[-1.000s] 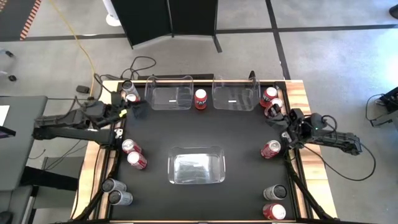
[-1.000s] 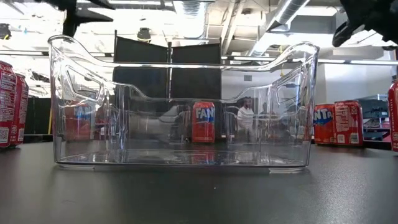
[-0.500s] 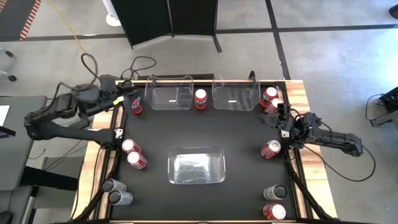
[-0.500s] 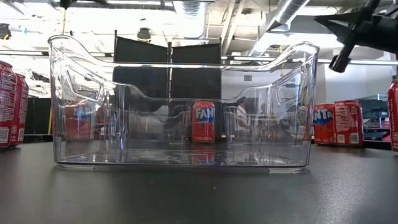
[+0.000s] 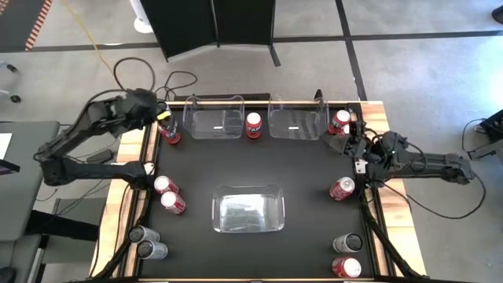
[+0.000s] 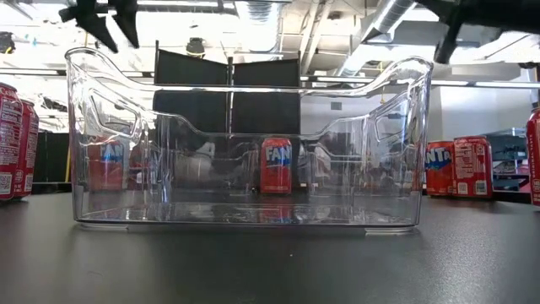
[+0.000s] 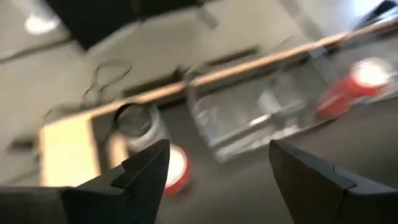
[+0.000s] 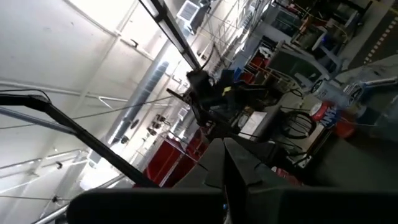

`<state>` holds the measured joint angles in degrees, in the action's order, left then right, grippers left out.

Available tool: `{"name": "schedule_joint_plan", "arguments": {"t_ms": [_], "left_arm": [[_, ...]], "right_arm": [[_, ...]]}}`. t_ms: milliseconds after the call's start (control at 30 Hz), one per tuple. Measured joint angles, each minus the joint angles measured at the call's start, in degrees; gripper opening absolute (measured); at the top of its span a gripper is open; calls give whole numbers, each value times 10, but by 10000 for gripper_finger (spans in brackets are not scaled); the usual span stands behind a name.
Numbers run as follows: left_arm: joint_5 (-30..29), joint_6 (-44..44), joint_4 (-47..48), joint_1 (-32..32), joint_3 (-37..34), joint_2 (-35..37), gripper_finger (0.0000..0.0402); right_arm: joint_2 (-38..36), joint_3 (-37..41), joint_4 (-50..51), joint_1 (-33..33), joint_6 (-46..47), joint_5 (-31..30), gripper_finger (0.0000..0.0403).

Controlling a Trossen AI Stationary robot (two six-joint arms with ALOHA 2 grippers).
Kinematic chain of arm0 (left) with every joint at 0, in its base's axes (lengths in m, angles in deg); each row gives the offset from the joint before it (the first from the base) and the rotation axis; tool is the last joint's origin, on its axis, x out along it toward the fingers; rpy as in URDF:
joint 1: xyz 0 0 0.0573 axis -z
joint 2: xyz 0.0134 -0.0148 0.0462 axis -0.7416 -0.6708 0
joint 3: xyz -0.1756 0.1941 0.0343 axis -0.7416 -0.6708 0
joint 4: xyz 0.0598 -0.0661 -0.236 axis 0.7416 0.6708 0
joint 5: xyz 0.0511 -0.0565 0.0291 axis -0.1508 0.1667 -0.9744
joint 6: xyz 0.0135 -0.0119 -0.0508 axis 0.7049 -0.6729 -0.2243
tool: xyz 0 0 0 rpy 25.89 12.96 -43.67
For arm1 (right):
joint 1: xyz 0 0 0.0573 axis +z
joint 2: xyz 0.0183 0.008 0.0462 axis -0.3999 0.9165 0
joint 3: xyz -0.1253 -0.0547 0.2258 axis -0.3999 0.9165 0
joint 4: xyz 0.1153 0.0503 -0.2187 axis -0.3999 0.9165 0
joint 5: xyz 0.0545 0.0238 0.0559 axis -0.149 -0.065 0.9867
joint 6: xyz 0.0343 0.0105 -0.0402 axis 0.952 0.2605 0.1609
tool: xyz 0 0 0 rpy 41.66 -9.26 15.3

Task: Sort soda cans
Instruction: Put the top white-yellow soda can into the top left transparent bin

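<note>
Hovering above the far left corner of the table (image 5: 259,169), the left tool (image 5: 167,116) has its fingers spread wide with nothing between them; the left wrist view shows a silver-grey can (image 7: 135,122) and a red can (image 7: 175,168) standing side by side below the gap. In the high view that red can (image 5: 171,134) stands just outside the left end of the far left clear bin (image 5: 214,119).

Right tool (image 5: 349,143) sits near the far right corner, beside a red can (image 5: 339,120) at the right end of the far right clear bin (image 5: 299,120). Its fingers appear closed together in the right wrist view, gripping nothing.

One red can (image 5: 253,125) stands between the two far bins. Two red cans (image 5: 168,194) lie close together at the left edge, with two silver-grey cans (image 5: 148,243) near the front left corner. On the right side one red can (image 5: 342,189) lies mid-edge; a silver-grey can (image 5: 348,244) and a red can (image 5: 347,268) stand near the front right corner. A third clear bin (image 5: 247,209) sits at the centre front, holding no cans.
</note>
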<state>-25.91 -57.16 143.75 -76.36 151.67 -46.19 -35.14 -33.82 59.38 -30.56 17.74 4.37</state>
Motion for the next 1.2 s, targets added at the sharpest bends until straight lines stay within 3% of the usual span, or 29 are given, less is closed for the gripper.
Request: {"name": "schedule_joint_plan", "arguments": {"t_ms": [100, 367, 467, 633, 933, 1067, 1200], "left_arm": [[38, -7, 32, -54, 0, -33, 271], [41, 29, 13, -171, 0, -119, 271], [42, 53, 6, -214, 0, -155, 271], [-1, 19, 46, -195, 7, -184, 271], [20, -163, 45, -222, 10, -222, 271], [11, -266, 41, -227, 10, -243, 271], [-4, -319, 35, -227, 9, -272, 271]], "right_arm": [[44, -31, -1, 0, -17, 0, 16], [98, -70, 1, -38, -59, 7, 18], [101, -70, 17, -49, -58, 10, 37], [101, -71, 77, -65, -84, 15, 119], [112, -71, 163, -104, -76, 15, 316], [123, -71, 180, -112, -77, 15, 358], [132, -71, 183, -111, -90, 15, 368]]}}
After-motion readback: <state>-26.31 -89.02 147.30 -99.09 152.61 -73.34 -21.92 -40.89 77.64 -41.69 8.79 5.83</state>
